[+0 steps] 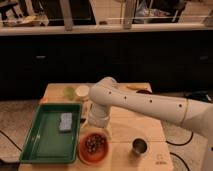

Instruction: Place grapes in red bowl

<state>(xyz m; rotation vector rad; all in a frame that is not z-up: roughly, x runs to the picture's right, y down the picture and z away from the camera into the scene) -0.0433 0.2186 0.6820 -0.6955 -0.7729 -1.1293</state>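
The red bowl (81,151) sits on the wooden table near the front edge, right of the green tray. The grapes (94,143), a dark bunch with pale glints, lie inside the bowl. My gripper (101,131) hangs at the end of the white arm (135,102), just above the bowl's far rim and close over the grapes. The arm's wrist hides most of the gripper.
A green rectangular tray (30,150) with a blue-grey sponge (65,121) lies on the left. A small steel cup (139,146) stands right of the bowl. A white cup (82,91), a green item (69,92) and a yellow item (135,88) sit at the table's back.
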